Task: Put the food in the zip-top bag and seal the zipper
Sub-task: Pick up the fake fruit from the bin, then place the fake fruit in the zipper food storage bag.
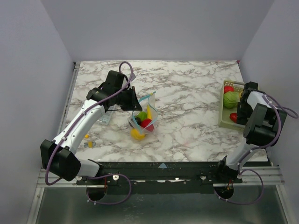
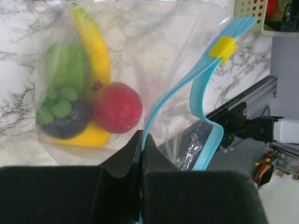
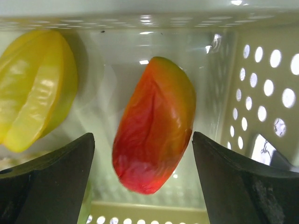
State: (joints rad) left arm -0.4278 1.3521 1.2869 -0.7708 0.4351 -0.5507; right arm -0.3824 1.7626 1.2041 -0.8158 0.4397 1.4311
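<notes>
The clear zip-top bag (image 1: pixel 150 106) hangs over the marble table, and my left gripper (image 1: pixel 132 103) is shut on its teal-blue zipper (image 1: pixel 148 97). In the left wrist view the gripper (image 2: pixel 142 138) pinches the zipper (image 2: pixel 205 84), which gapes open and carries a yellow slider (image 2: pixel 222 48). The bag (image 2: pixel 154 46) holds a banana (image 2: pixel 93 44), a green piece (image 2: pixel 66 65), a red fruit (image 2: pixel 117 107) and a dark fruit (image 2: pixel 70 116). My right gripper (image 1: pixel 237 112) is open inside the mesh basket (image 1: pixel 223 122), its fingers either side of a red-orange mango (image 3: pixel 154 126), not touching it.
A yellow star fruit (image 3: pixel 37 88) lies left of the mango, and the basket wall (image 3: pixel 261 93) is close on the right. The basket also holds a green piece (image 1: pixel 230 99) and a red one (image 1: pixel 228 88). A small yellow-and-clear item (image 1: pixel 88 143) lies near the left arm.
</notes>
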